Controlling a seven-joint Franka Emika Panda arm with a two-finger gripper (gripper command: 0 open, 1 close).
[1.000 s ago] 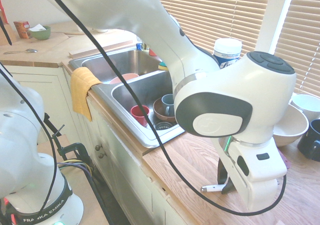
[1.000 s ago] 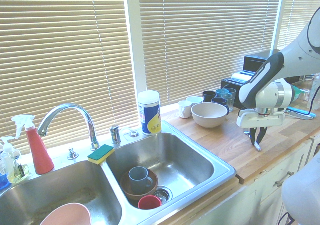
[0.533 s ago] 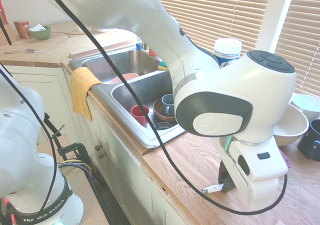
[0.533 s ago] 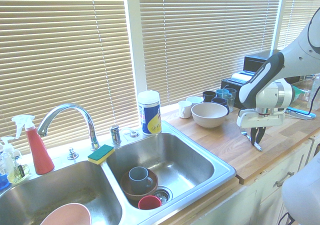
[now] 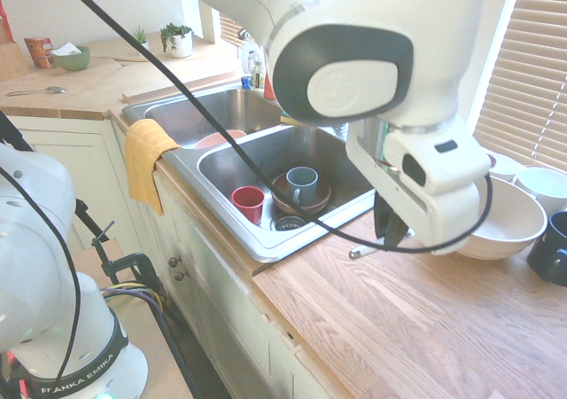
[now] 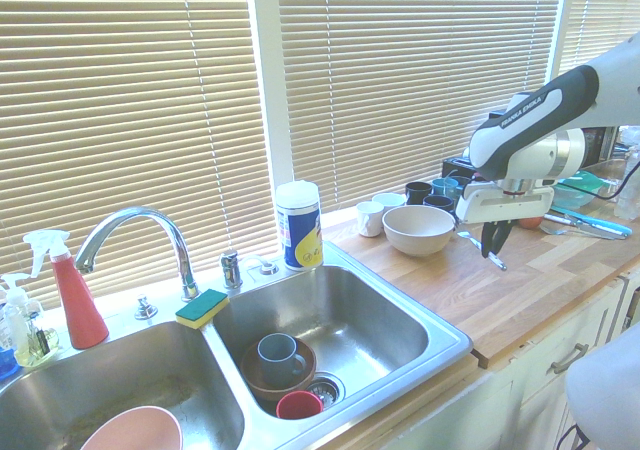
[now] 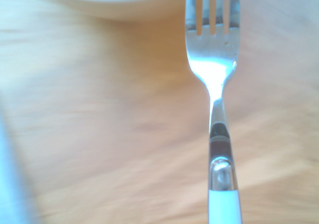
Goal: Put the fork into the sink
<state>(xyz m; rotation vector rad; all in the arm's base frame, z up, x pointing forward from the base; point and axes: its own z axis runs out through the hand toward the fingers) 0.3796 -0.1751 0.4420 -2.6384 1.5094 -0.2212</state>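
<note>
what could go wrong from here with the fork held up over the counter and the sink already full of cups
1. The tool grips the fork by its slim handle with both ends sticking out, so it might pivot or slip during the carry.
2. The beige bowl sits on the counter beside the tool, so the tines could clip it.
3. The sink basin nearest the counter holds a grey mug in a brown bowl and a red cup; a dropped fork may strike them.

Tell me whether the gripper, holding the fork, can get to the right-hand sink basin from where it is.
Probably yes. The gripper holds the fork above the counter beside the sink, and nothing stands between them. The basin holds cups and a bowl, yet bare steel remains.
</note>
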